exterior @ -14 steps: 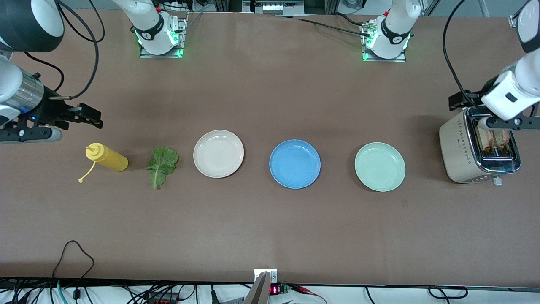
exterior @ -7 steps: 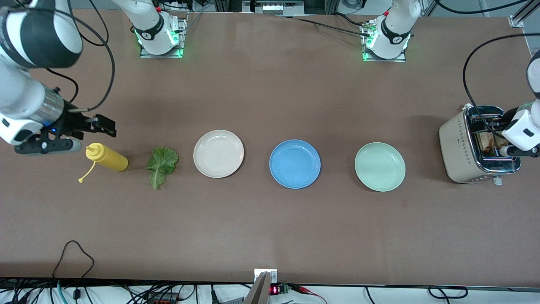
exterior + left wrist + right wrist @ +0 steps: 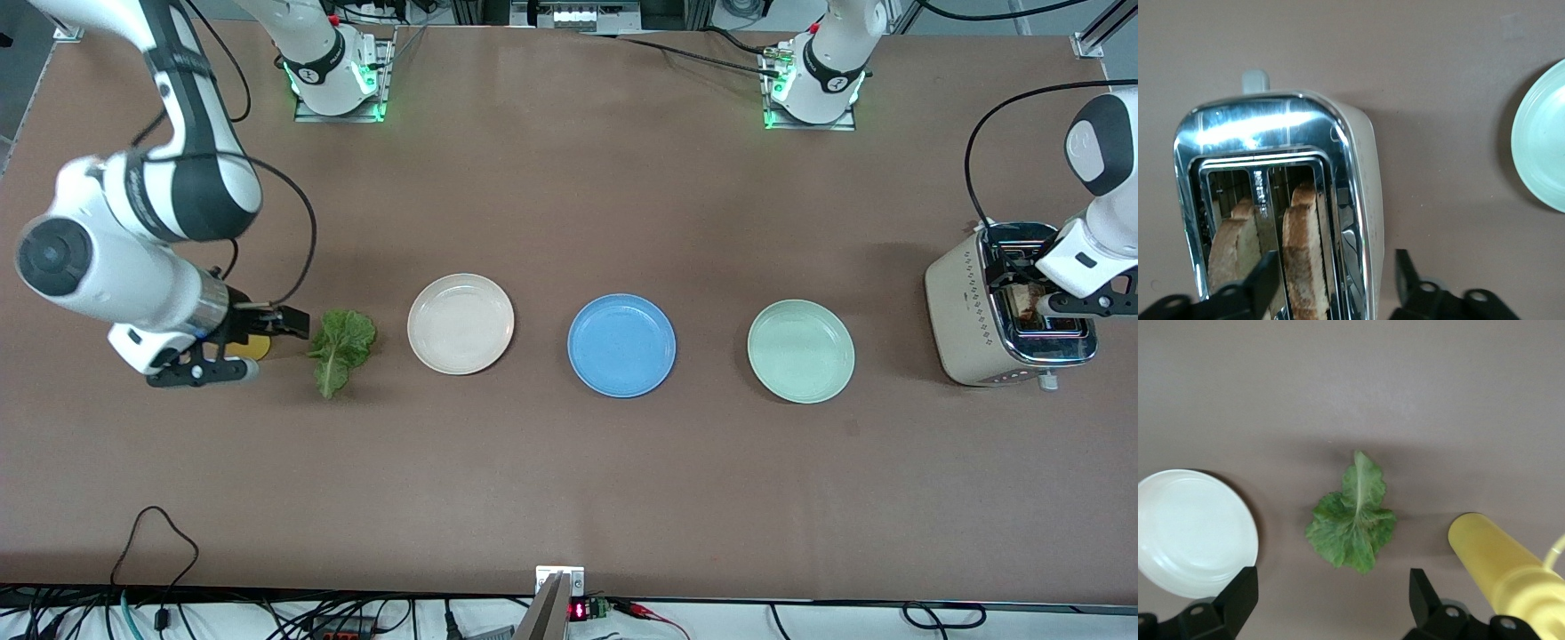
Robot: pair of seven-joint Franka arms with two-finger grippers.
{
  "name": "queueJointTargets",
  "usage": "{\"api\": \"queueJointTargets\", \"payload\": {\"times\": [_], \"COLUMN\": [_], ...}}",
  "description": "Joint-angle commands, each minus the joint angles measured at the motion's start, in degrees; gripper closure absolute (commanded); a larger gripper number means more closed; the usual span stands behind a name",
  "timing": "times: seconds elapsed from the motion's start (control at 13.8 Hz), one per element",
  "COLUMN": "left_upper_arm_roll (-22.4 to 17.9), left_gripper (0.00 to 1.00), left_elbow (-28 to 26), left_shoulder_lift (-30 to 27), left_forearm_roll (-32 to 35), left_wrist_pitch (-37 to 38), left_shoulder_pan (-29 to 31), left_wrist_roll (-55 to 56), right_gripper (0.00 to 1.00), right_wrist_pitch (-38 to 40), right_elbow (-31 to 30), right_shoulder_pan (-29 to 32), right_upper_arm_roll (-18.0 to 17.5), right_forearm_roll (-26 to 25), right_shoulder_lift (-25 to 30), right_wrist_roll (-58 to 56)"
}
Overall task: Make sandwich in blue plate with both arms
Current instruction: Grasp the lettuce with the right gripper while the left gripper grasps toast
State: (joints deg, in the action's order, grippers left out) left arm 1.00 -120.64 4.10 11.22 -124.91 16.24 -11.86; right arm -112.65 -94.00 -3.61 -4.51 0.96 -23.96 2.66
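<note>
The blue plate [image 3: 621,345] lies bare in the middle of the table. Two slices of toasted bread stand in the toaster [image 3: 965,311], one [image 3: 1301,260] beside the other [image 3: 1231,247]. My left gripper [image 3: 1335,273] hovers low over the toaster [image 3: 1358,200], open, one finger between the slices and one outside the toaster's wall. The green lettuce leaf [image 3: 342,342] lies flat toward the right arm's end. My right gripper [image 3: 289,323] hangs open just beside the leaf [image 3: 1353,520], nothing between its fingers [image 3: 1245,593].
A cream-white plate [image 3: 460,323] sits between the lettuce and the blue plate; a mint-green plate [image 3: 800,350] sits between the blue plate and the toaster. A yellow squeeze bottle [image 3: 1498,567] lies under my right hand, mostly hidden in the front view.
My right arm has swung in from the table's end to over the bottle, beside the lettuce. My left gripper has settled lower over the toaster slots, its jaws narrowing a little.
</note>
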Motion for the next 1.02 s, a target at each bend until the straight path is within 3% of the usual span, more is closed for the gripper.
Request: {"api": "queueJointTargets", "payload": {"times": [0.0, 0.22, 0.29, 0.44, 0.58, 0.8, 0.94], "left_upper_arm_roll": [0.75, 0.84, 0.75, 0.84, 0.84, 0.67, 1.1], "left_gripper": [0.41, 0.46, 0.52, 0.86, 0.97, 0.98, 0.99], "left_elbow": [-2.32, -2.67, -2.76, -2.76, -2.67, -1.1, 3.72], "left_shoulder_lift": [-1.47, -1.2, -1.2, -1.2, -1.11, -1.81, -2.34], "left_forearm_roll": [1.26, 1.26, 1.26, 1.26, 1.26, 1.26, 1.26], "left_wrist_pitch": [-1.04, -1.21, -2.08, -1.92, -1.91, 2.81, 8.42], "left_shoulder_pan": [1.86, 2.92, 2.92, 2.92, 3.01, 3.01, 2.92], "left_wrist_roll": [-1.32, -1.23, -1.23, -1.23, -1.23, -3.77, -5.71], "right_gripper": [0.0, 0.0, 0.0, 0.0, 0.0, 0.0, 0.0], "right_wrist_pitch": [-3.18, -6.87, -8.19, -11.52, -14.42, -16.98, -18.47], "right_elbow": [0.84, 0.84, 0.84, 0.84, 0.92, 1.01, 0.84], "right_shoulder_pan": [0.27, 0.71, 0.71, 0.53, 0.27, -0.17, -0.17], "right_upper_arm_roll": [-0.15, -0.15, -0.15, -0.06, -0.06, -0.06, -0.06], "right_forearm_roll": [0.63, 0.45, 0.19, -0.25, -0.87, -2.35, -3.76], "right_shoulder_lift": [-5.03, -9.34, -10.4, -12.77, -14.27, -15.77, -16.73], "right_wrist_roll": [0.94, -0.1, -0.89, -1.52, -3.96, -6.96, -7.14]}}
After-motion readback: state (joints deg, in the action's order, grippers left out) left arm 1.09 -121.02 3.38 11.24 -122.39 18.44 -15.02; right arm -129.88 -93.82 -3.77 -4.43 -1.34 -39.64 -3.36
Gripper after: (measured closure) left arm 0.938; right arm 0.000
